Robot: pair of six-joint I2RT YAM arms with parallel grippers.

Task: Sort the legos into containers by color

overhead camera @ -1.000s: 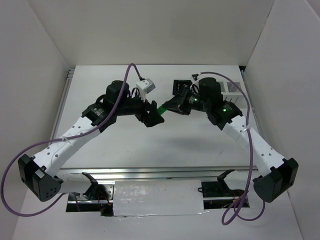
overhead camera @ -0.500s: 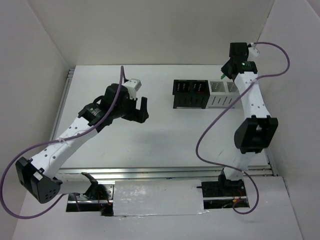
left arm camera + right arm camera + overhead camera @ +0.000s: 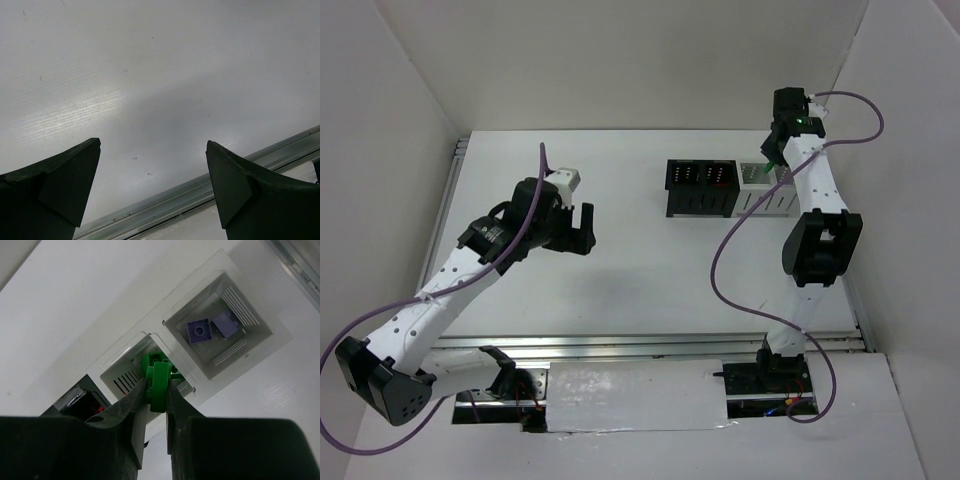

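My right gripper [image 3: 156, 388] is shut on a green lego [image 3: 160, 382] and holds it above the row of containers [image 3: 730, 188]. Straight below it is a white bin [image 3: 125, 371] with more green legos [image 3: 148, 361] inside. The white bin beside it [image 3: 235, 305] holds two purple legos [image 3: 199, 331]. A black bin [image 3: 75, 402] with something red in it shows at the lower left. In the top view the right gripper [image 3: 772, 152] hangs over the white bins. My left gripper [image 3: 577, 228] is open and empty over bare table [image 3: 150, 75].
An aluminium rail [image 3: 200, 192] runs along the table edge just under my left fingers [image 3: 65, 185]. White walls enclose the table on three sides. The right arm stands tall along the right edge [image 3: 815, 250].
The left gripper has drawn back to the left, away from the table's middle. The right arm has swung out from there to the bins and still holds the green lego.
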